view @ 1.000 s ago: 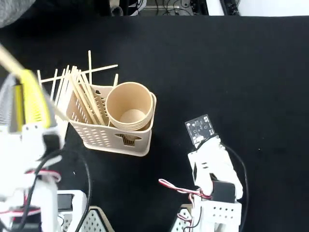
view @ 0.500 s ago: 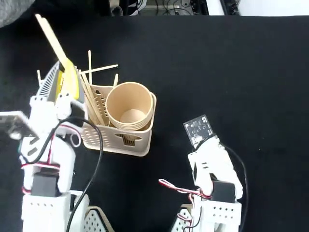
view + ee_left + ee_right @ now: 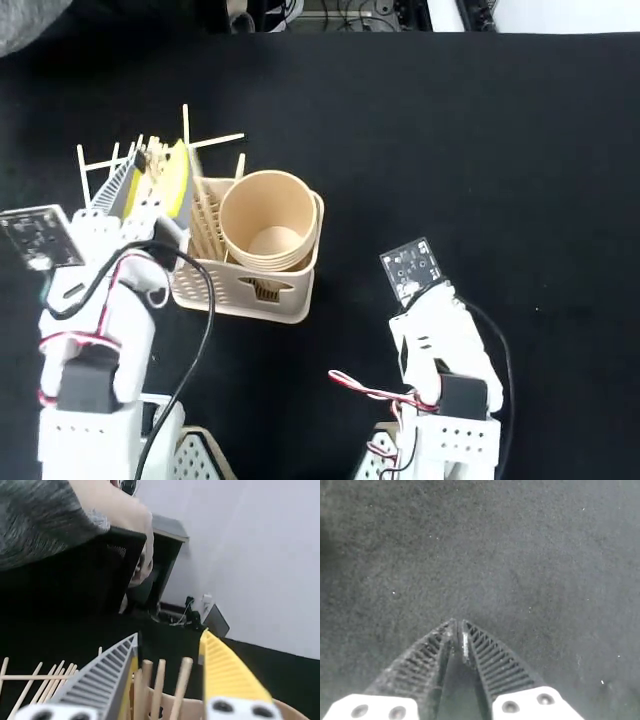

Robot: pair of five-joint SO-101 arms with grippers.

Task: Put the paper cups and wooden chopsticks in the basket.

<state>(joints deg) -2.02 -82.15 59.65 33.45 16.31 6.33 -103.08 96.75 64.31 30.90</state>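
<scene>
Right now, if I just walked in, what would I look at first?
Probably the basket on the left arm's side of the table, with stacked cups in one side and chopsticks standing in the other. The left gripper hangs right above those chopsticks, fingers apart, one yellow and one grey. The right gripper is shut over the black table.

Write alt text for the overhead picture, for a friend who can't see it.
The left arm's yellow-and-grey hand is poised over a cream basket on a black table, above the wooden chopsticks standing beside stacked paper cups. Loose chopsticks lie behind the basket; the right arm sits folded nearby.
</scene>
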